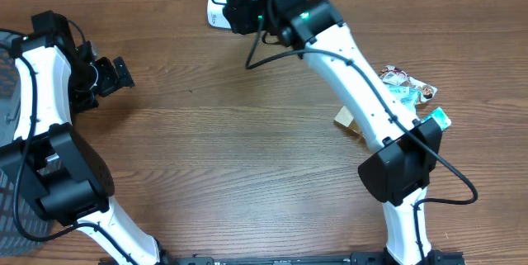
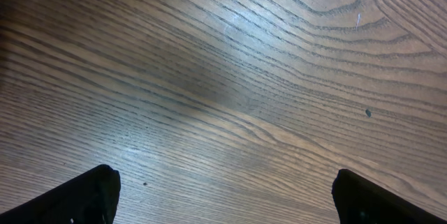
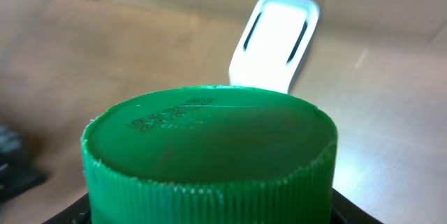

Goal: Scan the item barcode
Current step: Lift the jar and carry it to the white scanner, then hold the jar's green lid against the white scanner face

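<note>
Currently, right gripper (image 1: 241, 9) clamped on green ribbed-cap item (image 3: 209, 154), item just before white scanner (image 3: 276, 39) at far edge of table (image 1: 247, 158), stamped code on cap illegible, left gripper (image 1: 115, 73) spread wide, empty.

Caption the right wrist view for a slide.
Green cap, ribbed and stamped with a code, held up close in front of the white scanner.

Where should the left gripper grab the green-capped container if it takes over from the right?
Probably grip the green-capped container by the cap's ribbed side wall, which stands clear of the right gripper holding it. The ribs should resist slipping; the flat top offers no pinch. Bring the open left gripper in level from the left side, straddling the round cap.
</note>
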